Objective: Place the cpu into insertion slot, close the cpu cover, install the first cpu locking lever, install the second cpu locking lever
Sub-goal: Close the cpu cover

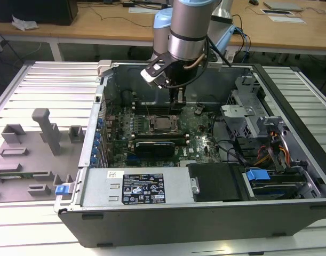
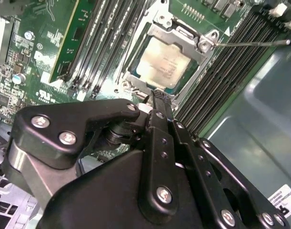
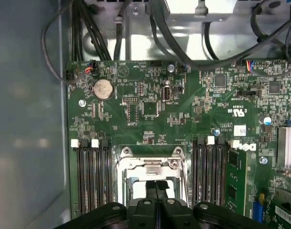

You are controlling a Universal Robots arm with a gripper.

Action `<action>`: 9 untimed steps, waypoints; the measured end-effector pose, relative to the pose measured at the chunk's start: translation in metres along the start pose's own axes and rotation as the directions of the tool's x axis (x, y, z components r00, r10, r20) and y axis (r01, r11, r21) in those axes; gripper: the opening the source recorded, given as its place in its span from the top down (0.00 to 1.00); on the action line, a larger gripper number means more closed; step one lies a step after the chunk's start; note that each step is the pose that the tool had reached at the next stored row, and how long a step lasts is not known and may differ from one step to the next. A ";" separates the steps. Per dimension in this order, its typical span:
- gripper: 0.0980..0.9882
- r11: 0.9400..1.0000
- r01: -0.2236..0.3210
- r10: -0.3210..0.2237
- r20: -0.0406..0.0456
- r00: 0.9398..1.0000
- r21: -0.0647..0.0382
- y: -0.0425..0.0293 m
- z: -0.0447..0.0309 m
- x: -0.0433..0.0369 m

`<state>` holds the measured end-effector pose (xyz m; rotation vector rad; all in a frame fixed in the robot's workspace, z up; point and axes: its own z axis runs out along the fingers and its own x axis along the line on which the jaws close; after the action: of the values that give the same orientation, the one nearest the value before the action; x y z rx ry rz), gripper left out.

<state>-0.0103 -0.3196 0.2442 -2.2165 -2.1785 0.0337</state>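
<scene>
We noted chip point(image 2: 164, 62) seated in socket point(image 2: 127, 85), cover point(image 2: 189, 44) down over it. One lever point(image 2: 252, 43) stuck out, apparently unlatched. Gripper point(image 1: 177, 102), jaws pressed together on nothing, hung at chip's 1 o'clock, exterior view.

A slatted grey metal table point(image 1: 50, 85) stands before long wooden desks point(image 1: 98, 24) under even light

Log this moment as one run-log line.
cpu: seated | cpu cover: down over cpu | gripper: shut, tips beside cover | lever rod: jutting out sideways
</scene>
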 end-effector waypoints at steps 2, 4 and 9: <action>0.99 1.000 0.000 0.000 0.000 1.000 -0.011 -0.0058 0.0009 -0.0002; 0.99 1.000 0.008 -0.008 0.000 1.000 -0.018 -0.0072 0.0014 -0.0002; 0.99 0.995 0.094 -0.094 0.003 0.996 -0.018 -0.0072 0.0015 -0.0002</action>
<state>-0.0176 -0.3196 0.2430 -2.1212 -2.2905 0.0143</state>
